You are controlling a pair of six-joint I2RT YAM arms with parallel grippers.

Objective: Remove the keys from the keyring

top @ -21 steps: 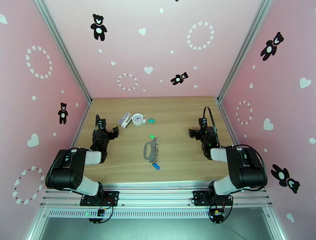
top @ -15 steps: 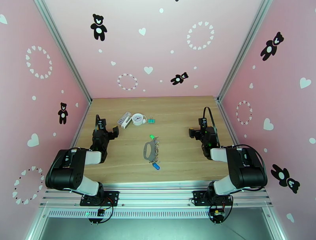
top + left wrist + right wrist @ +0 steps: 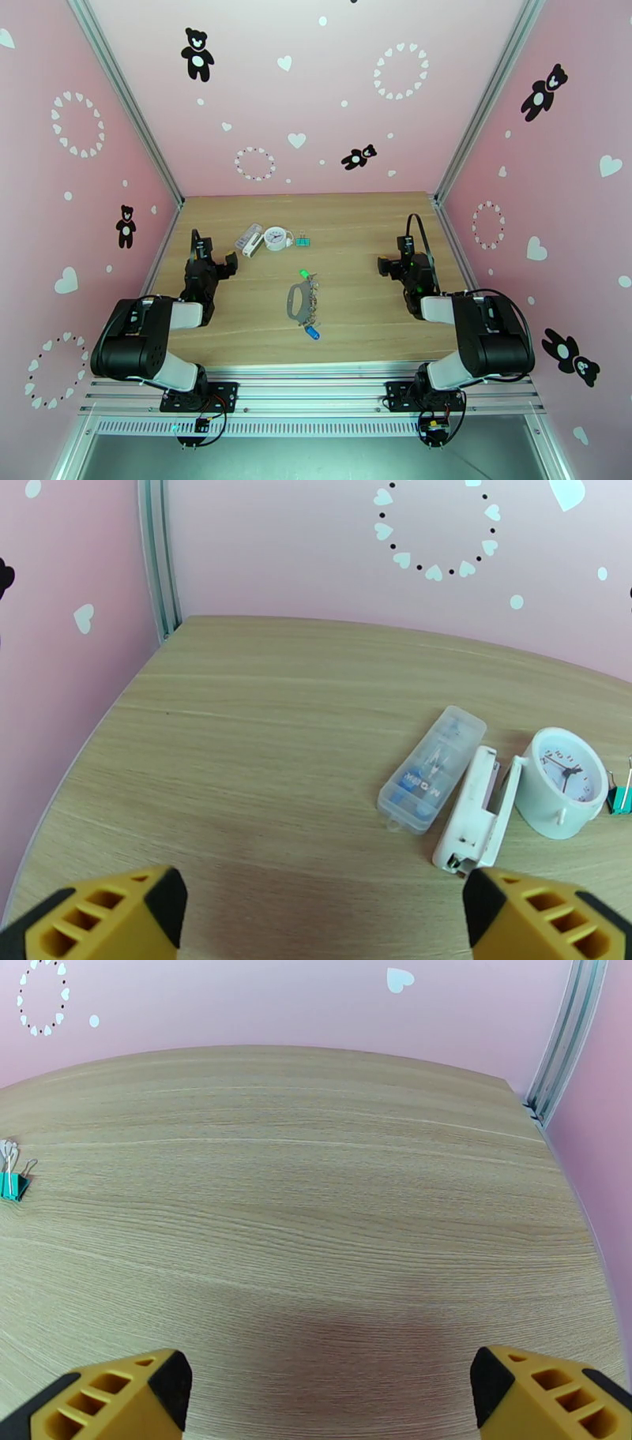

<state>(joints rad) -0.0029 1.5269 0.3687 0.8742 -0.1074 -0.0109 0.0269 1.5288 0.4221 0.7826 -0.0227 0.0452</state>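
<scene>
top external | left claw (image 3: 225,263), right claw (image 3: 385,266) gaping, empty | keyring (image 3: 299,302) prob floppy, light | pin it mid-loop, tug keys (image 3: 304,274) at its ends

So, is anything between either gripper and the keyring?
Nothing visible. Only bare table separates the keyring from the open left gripper and right gripper; the clock and stapler sit farther back.

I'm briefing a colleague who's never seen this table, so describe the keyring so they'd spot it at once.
On the light wooden table, look at the centre. There lies a grey oval strap loop with a short silvery chain, a green-headed key at its far end and a blue-headed key at its near end. The round white clock behind it has neither.
</scene>
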